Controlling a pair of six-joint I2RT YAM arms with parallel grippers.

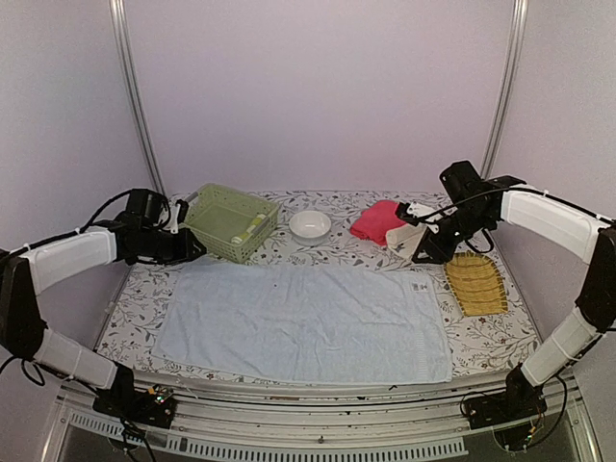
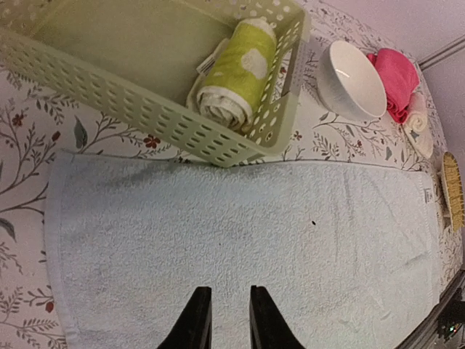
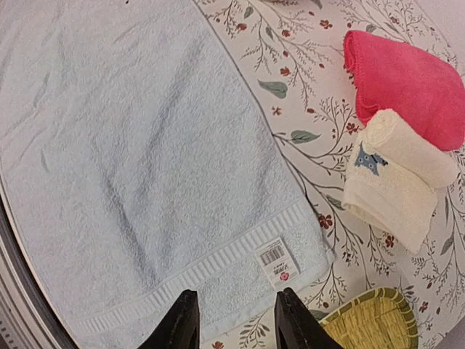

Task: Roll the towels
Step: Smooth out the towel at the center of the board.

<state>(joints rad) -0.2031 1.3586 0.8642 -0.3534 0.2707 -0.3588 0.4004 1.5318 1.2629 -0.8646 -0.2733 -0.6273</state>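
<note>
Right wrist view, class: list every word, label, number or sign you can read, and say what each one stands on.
White label on the pale blue towel: a barcode, small print and a red mark, all too blurred to read.
Cream-white towel: a blue stitched motif, no letters to be made out.
No other writing shows in this view.

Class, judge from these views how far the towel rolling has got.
Done: the yellow-green towel lies rolled in the basket; the cream towel looks mostly rolled. In hand: nothing; the left gripper and right gripper hover open and empty. Left: the blue towel, spread flat, and the pink towel, seemingly only folded.
</note>
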